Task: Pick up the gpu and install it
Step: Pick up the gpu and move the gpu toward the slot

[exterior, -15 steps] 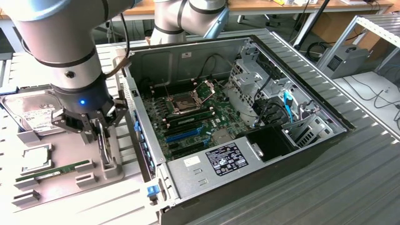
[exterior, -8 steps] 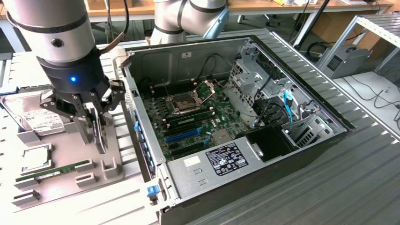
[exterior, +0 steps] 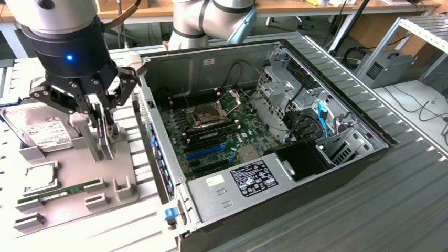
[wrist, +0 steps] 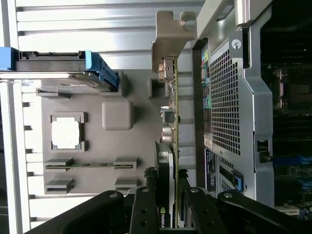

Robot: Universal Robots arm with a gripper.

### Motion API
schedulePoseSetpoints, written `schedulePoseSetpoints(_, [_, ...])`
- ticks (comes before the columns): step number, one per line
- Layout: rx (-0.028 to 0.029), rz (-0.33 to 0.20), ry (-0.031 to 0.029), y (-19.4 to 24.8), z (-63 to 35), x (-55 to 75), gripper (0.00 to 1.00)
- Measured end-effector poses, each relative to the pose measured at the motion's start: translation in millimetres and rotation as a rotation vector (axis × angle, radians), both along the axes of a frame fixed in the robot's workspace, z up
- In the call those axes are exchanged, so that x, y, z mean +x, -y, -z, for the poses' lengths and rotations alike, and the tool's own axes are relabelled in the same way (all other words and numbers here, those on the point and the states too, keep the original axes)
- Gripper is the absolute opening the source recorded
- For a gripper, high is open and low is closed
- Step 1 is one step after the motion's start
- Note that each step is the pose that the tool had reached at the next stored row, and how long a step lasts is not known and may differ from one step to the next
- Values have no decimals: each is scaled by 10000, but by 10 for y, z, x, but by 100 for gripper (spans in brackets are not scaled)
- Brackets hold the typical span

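One gpu [wrist: 165,161] stands on edge in the grey tray [wrist: 97,151], jaws clamped across its black end. Tray also carries one hard drive [exterior: 39,131], one processor [wrist: 66,133], one RAM stick [exterior: 60,191]; one open computer case [exterior: 210,65] lies just beside.

Matt grey plastic tray [wrist: 141,146]; gpu [wrist: 165,165] with pale metal bracket [wrist: 170,34]; bare-metal case [wrist: 229,97].

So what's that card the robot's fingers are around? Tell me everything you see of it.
It is the gpu: a thin flat card standing on edge on a grey holder tray, beside the open computer case. Its board edge looks green, with a black cooler on one face and a pale metal bracket at one end. The fingers clamp both faces.
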State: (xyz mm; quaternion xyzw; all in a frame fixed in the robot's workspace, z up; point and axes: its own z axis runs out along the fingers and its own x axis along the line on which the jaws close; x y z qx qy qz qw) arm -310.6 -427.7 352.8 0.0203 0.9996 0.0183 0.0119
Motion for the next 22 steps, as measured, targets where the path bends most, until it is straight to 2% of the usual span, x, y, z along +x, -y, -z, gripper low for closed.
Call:
schedulePoseSetpoints(3, [-1, 0, -1, 0, -40, 0, 27])
schedulePoseSetpoints(11, [0, 0, 0, 0, -46, 0, 27])
schedulePoseSetpoints(22, [0, 0, 0, 0, -105, 0, 27])
